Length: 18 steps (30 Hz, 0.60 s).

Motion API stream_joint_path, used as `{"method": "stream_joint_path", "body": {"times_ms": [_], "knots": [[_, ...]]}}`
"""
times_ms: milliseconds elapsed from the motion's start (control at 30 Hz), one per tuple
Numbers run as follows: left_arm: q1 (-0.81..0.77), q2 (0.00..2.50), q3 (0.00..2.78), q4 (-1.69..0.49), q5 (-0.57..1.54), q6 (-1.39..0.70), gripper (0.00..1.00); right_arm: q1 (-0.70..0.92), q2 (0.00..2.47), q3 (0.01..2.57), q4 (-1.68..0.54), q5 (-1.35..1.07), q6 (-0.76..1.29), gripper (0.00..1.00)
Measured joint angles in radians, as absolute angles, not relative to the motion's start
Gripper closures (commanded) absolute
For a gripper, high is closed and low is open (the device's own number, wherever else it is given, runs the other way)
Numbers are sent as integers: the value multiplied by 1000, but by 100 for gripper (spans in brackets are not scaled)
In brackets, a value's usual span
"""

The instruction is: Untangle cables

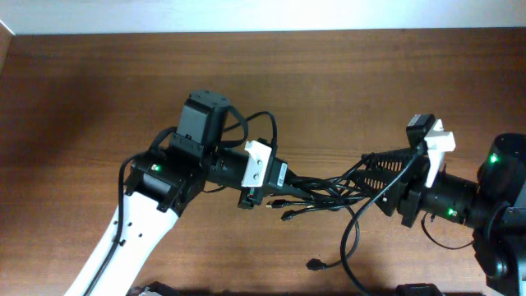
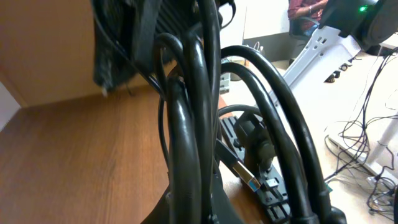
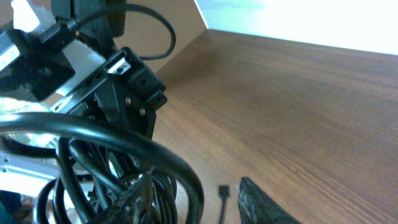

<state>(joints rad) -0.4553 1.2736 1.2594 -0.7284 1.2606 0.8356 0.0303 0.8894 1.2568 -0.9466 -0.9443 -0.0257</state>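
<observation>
A tangle of black cables (image 1: 319, 192) hangs between my two grippers over the wooden table (image 1: 99, 90). My left gripper (image 1: 265, 195) is shut on one end of the bundle. In the left wrist view the thick cables (image 2: 186, 124) run straight through the jaws (image 2: 205, 205), and a USB plug (image 2: 245, 177) sticks out beside them. My right gripper (image 1: 371, 182) is open. In the right wrist view the cables (image 3: 124, 134) loop over its left finger, and the gap between its fingers (image 3: 194, 186) holds one cable loop. Loose plug ends (image 1: 288, 215) hang above the table.
A cable tail with a plug (image 1: 315, 265) curls toward the front edge. A small plug (image 3: 222, 191) hangs in the air near my right finger. The table's back edge meets a white wall (image 1: 263, 15). My left arm's own black cable (image 1: 255, 123) arcs above its wrist.
</observation>
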Motion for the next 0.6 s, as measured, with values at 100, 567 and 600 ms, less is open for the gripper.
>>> {"method": "stream_joint_path", "body": {"times_ms": [100, 567, 600], "knots": [[-455, 1274, 1259, -692, 1267, 833, 100, 30, 890, 1257, -980, -949, -22, 96], [-455, 1273, 1259, -854, 1279, 732, 100, 35, 891, 1251, -585, -686, -33, 82], [-455, 1273, 1259, -858, 1273, 725, 100, 39, 891, 1251, -625, -546, -36, 52]]}}
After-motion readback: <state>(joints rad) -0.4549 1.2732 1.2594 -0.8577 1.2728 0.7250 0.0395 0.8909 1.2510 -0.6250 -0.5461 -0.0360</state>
